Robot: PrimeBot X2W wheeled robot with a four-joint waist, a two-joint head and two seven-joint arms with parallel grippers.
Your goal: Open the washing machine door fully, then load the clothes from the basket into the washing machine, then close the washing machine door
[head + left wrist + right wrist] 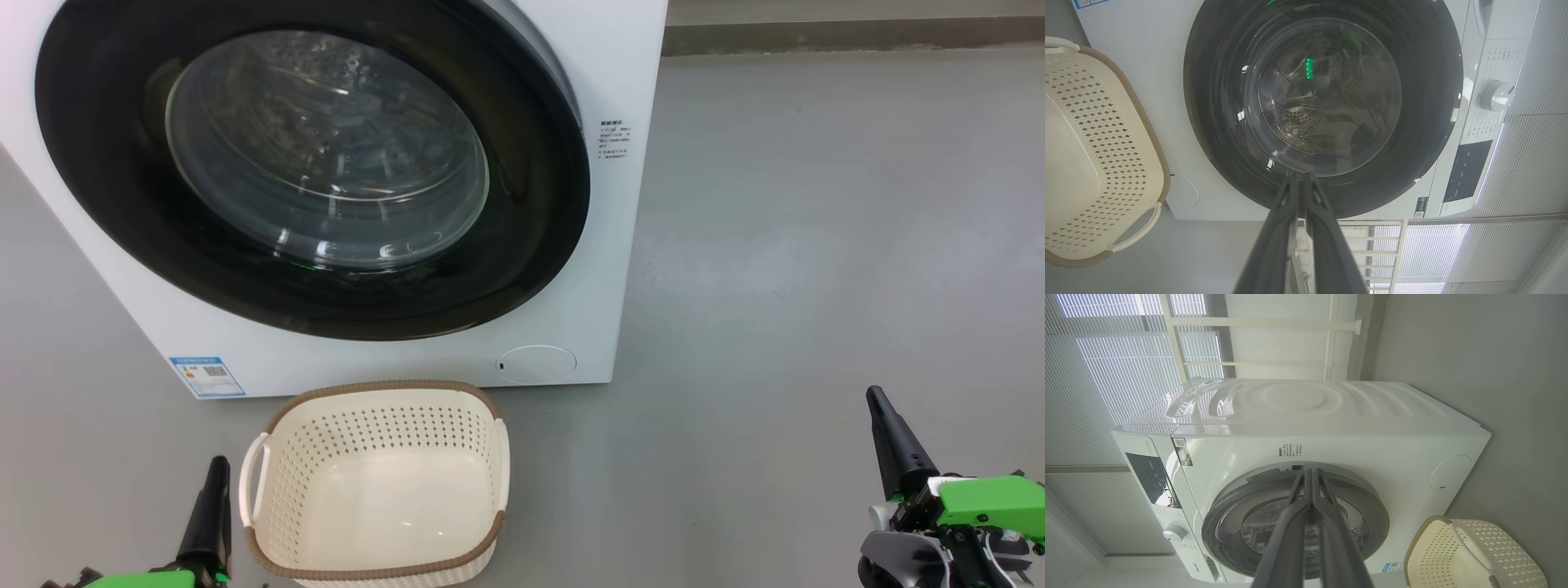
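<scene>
Fingers of left gripper (219,463) and right gripper (874,395) are pressed together, nothing held. Beside the left one, a cream perforated plastic basket (367,433) is set, long axis along the front of the white washing machine (629,73); its black-rimmed round glass door (98,180) is closed.

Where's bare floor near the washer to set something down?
Wide bare grey floor lies right of the big white washing machine, up to the right gripper. Crowded: the cream perforated plastic basket sits close before the machine, left gripper beside it.
</scene>
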